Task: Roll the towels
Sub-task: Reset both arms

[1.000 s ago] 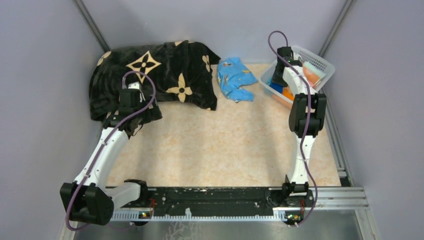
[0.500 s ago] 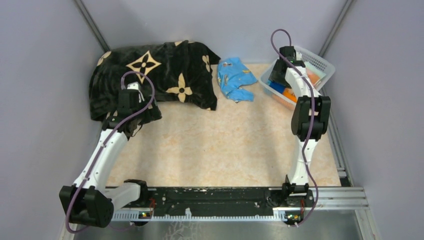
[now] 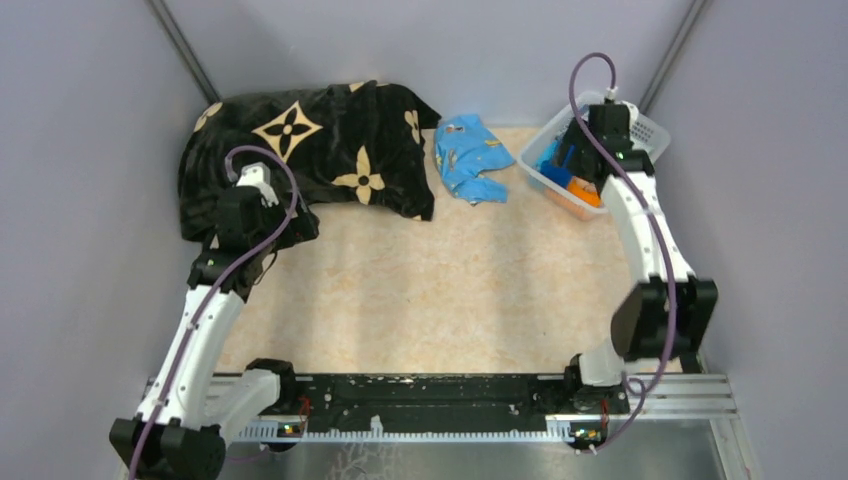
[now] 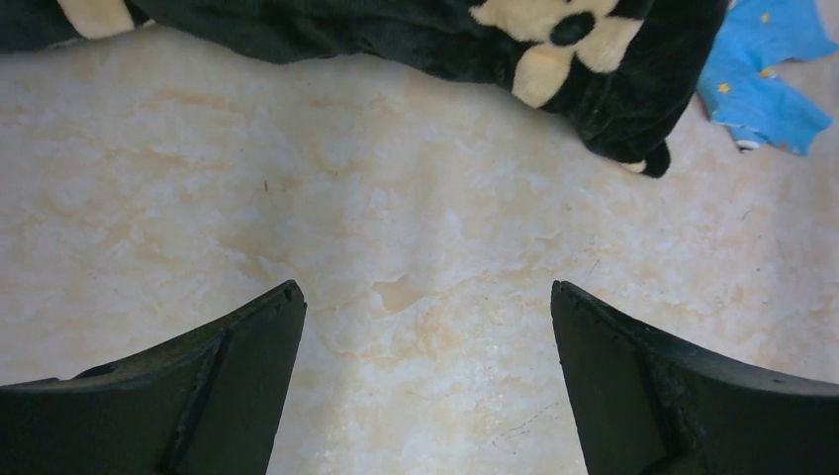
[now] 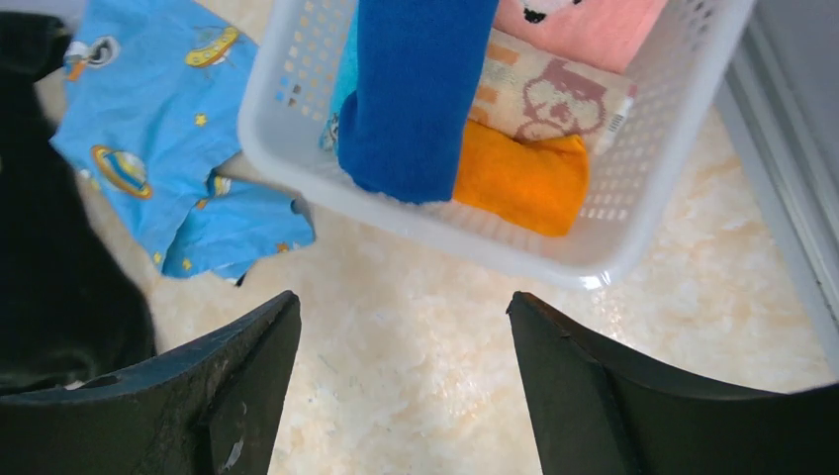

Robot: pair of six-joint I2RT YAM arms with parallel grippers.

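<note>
Right fingers (image 5: 265, 332) wide apart, nothing in them, hanging over the table (image 5: 416, 396) just in front of the white basket (image 5: 633, 208). Royal-blue towel (image 5: 416, 89) sits rolled in the basket, end against the near wall; a clip on the rim could tip it out. Left fingers (image 4: 269, 322) wide too, empty, near the black blanket (image 4: 396, 40). Turquoise towel (image 5: 148, 129) lies crumpled btwn blanket & basket. Pinch a bunched fold and the roll prob goes lopsided.

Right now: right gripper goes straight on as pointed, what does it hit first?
Probably the bare table just short of the white basket; the right gripper is empty. Depth unclear, so it might clip the basket's near wall.
</note>
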